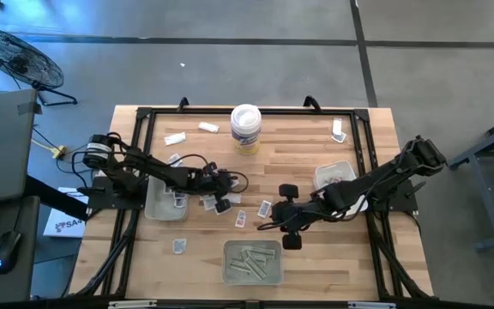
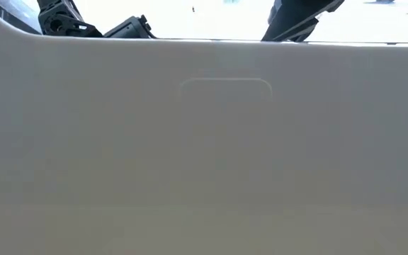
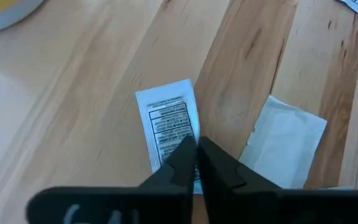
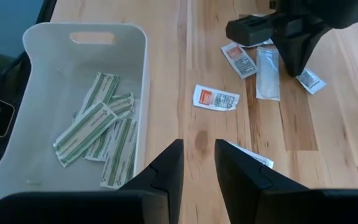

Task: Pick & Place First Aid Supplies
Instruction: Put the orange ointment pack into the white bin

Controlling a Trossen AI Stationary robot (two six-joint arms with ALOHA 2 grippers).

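A white packet [image 3: 168,126] with black print lay flat on the wooden table [image 3: 73,112], long axis running away from the left gripper [image 3: 196,148], whose fingertips were closed on its near end. The right gripper [image 4: 197,155] hovered open beside the strip tray [image 4: 138,37].

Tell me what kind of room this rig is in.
Probably a lab or workshop, not a home. The wooden table stands on bare grey concrete floor with dark seams. A floor fan sits beside it, and a desk with a mouse is at the side.
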